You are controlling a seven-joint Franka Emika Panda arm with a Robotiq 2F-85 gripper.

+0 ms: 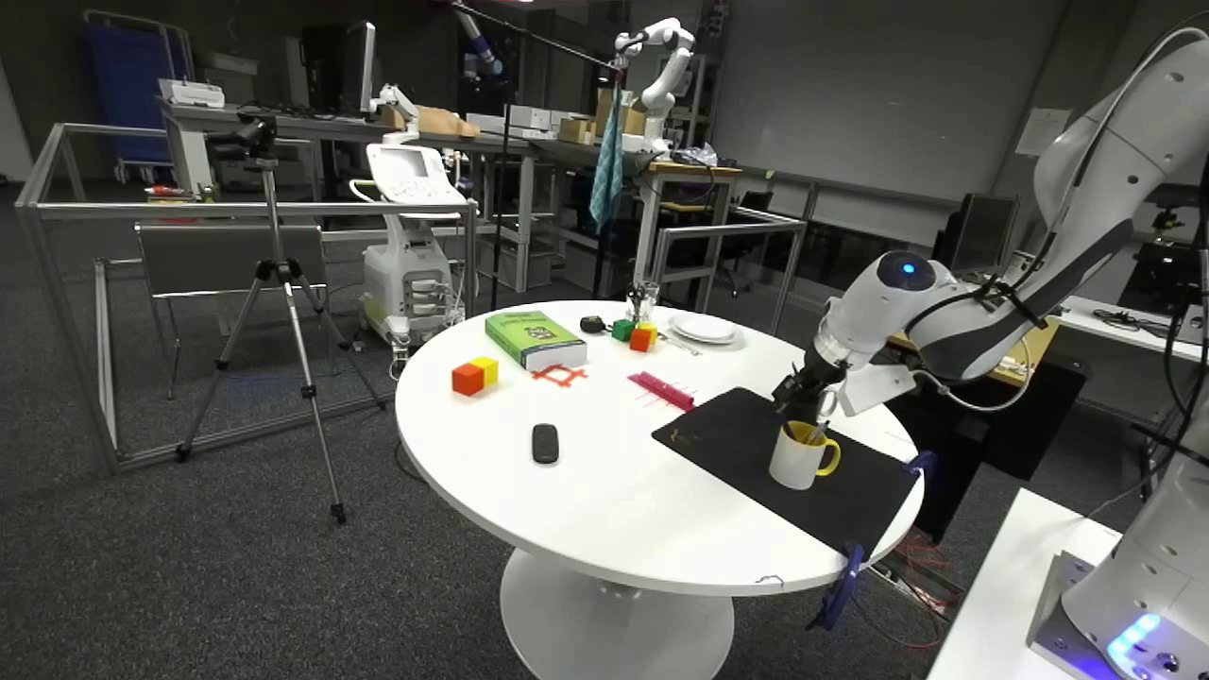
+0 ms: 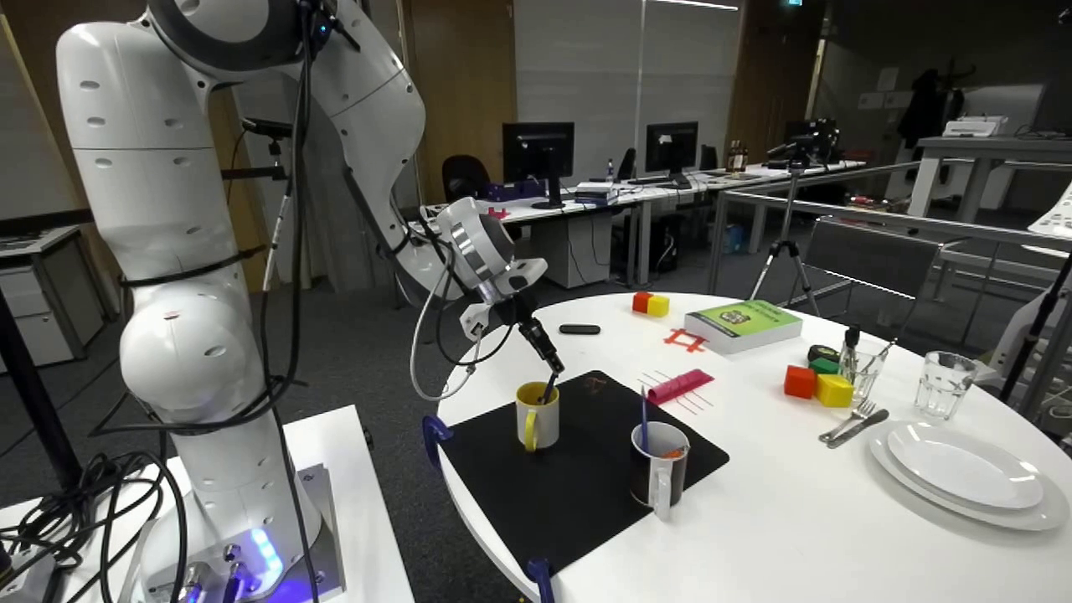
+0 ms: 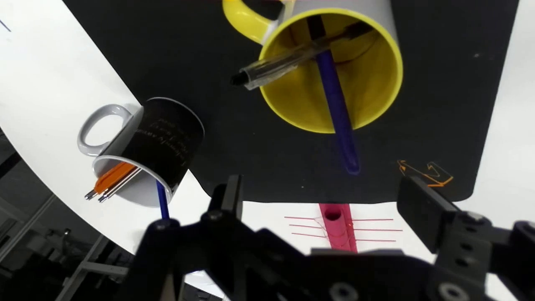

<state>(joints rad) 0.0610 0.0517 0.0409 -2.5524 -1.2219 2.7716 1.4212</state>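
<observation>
My gripper [image 3: 322, 188] is open, its two fingers wide apart and nothing held between them. In both exterior views it hangs just above a white mug [image 2: 548, 427] with a yellow inside and handle. That mug stands upright on a black mat [image 2: 536, 494]. A dark blue pen [image 3: 336, 100] leans over its rim, its end pointing toward the gap between my fingers. Across it lies a clear pen [image 3: 278, 69] with a black end. A black mug [image 3: 163, 133] with a white handle stands by the mat's edge, holding an orange pen [image 3: 115, 175] and a blue one.
A pink piece [image 2: 680, 385] with thin side rods lies past the mat. Farther off are a green book [image 1: 536, 340], coloured cubes [image 1: 474, 376], a dark flat device [image 1: 545, 444], plates [image 2: 963, 469] and glasses [image 2: 942, 385]. Blue clamps [image 1: 841, 590] grip the table edge.
</observation>
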